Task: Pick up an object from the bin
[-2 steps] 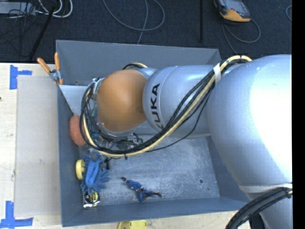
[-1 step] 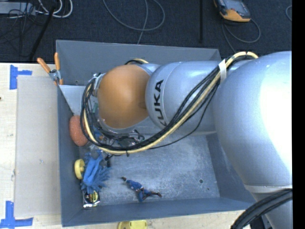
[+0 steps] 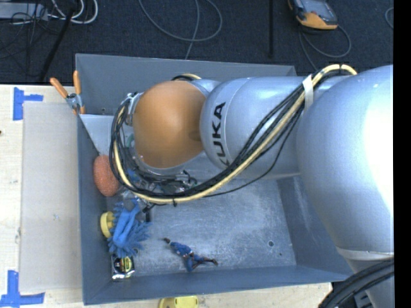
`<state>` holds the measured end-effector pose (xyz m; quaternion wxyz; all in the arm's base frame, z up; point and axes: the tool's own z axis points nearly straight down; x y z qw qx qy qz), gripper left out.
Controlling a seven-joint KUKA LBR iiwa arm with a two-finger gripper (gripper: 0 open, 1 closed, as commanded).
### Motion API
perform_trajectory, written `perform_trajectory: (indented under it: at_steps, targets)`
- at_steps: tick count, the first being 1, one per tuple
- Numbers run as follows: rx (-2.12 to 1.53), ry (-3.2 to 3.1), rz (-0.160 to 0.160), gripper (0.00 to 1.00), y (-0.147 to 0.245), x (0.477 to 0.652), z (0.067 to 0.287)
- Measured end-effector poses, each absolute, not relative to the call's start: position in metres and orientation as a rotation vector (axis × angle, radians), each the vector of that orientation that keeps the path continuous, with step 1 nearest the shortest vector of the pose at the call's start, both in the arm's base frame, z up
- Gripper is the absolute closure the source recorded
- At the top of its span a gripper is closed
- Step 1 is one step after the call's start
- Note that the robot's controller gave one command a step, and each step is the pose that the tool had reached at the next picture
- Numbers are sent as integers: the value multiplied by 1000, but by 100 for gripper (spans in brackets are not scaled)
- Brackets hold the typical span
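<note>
Two items lie nearest, lower left: blue fluffy toy (image 3: 128, 228), orange ball (image 3: 104, 175). Pincer state cannot be told. Centre on one, clear of the bin wall (image 3: 87, 249).

The silver arm (image 3: 334, 165) comes in from the right, its thick last links lying nearly level and ending at the wrist in a rounded orange cover (image 3: 168, 124). The wrist points straight down, so the hand (image 3: 157, 179) sits directly beneath that cover, dark parts of its mount seen just under the cover's lower rim. Black and yellow cables (image 3: 192, 194) run along the arm above the hand, loop round the cover's left side and pass close beside the hand.
</note>
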<state>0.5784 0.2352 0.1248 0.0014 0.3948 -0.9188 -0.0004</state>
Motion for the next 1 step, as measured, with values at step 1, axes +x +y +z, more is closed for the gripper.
perform_trajectory:
  at_steps: [1]
  targets:
    - [1237, -2883, -2, 100, 235, 578, 146]
